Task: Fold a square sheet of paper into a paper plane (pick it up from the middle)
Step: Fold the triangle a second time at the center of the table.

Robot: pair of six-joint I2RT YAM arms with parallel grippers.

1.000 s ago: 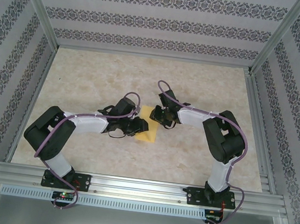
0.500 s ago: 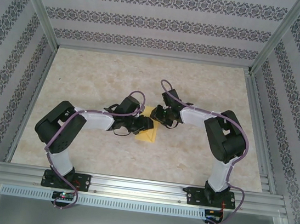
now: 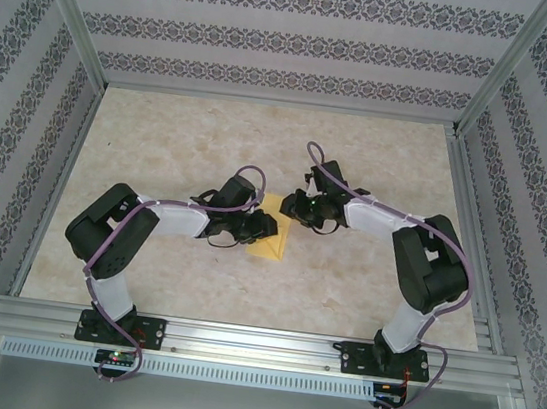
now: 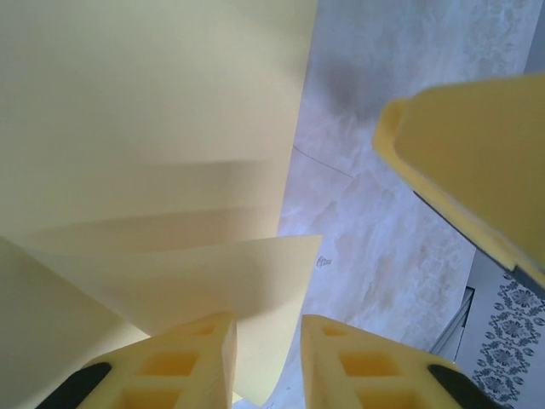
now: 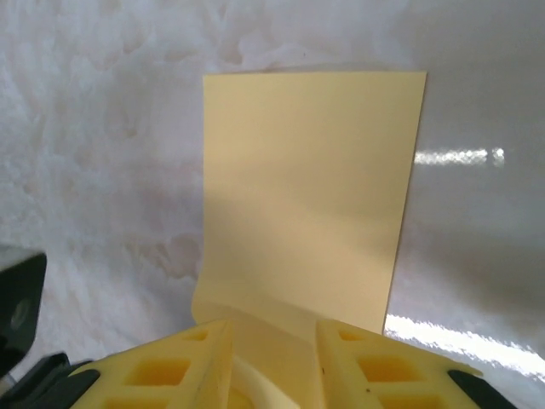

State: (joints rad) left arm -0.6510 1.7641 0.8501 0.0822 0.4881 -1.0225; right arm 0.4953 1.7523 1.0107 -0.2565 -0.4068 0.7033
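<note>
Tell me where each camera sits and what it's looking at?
Top camera: high behind the robot, looking down at the table, both arms and the yellow paper.
Left wrist camera: on the left arm, looking past the left pincer at the paper.
Right wrist camera: on the right arm, looking past the right pincer at the paper.
All three share the paper.

We note square sheet of paper (image 5: 311,196): thin, smooth, matt. Table (image 5: 102,128): marble-look, polished, bright glare spots. Right gripper (image 5: 272,328) fingers (image 5: 179,371): matt yellow plastic, moulded pockets; left gripper (image 4: 268,328) same. Arm shells (image 3: 173,220): smooth white plastic. Frame rails (image 3: 255,341): brushed metal, we think. Walls (image 3: 295,41): printed pattern, matt.
</note>
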